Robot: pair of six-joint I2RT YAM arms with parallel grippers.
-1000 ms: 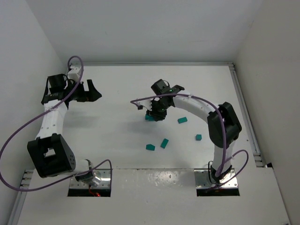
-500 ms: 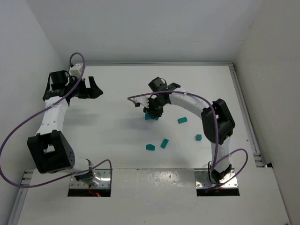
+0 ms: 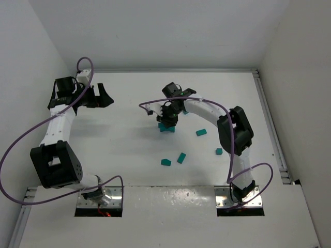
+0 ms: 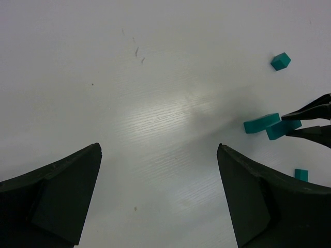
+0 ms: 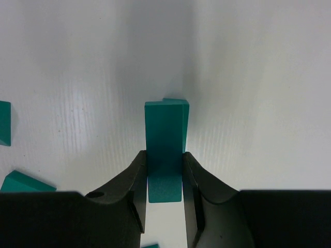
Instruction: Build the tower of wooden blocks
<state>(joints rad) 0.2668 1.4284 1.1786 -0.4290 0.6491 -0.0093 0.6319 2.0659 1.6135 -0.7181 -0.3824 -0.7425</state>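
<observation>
Over the last second, swings the right arm's elbow in toward the left and carries the right gripper [image 3: 168,114] a little left and farther across the table [image 3: 129,150]. Keeps a teal bar [image 5: 164,135] clenched between the jaws, pinched on its two long sides. Sets that bar almost squarely over the base block [image 4: 258,124] at the middle of the table. In the right wrist view, leaves only a sliver of that block showing past the bar's far and right edges, so close to lined up. Cannot tell whether touching or hanging just above. In the left wrist view, reads as two pieces overlapping and slightly crossed, with the right jaws reaching in from the right edge.

Nudges the left gripper [image 3: 101,96] only slightly at the far left. Holds it released, jaws spread wide over bare table, well apart from every block.

Puts the tower at its second layer at best, with placement about to happen. Probably calls for a small squaring-up before letting go, since an offset bar could tip off. Leaves most of the rest on the near side and to the right: the short bar [image 3: 201,133], the small cube [image 3: 219,151], the tilted block [image 3: 181,157] and the near block [image 3: 165,162], all apart from the stack.
</observation>
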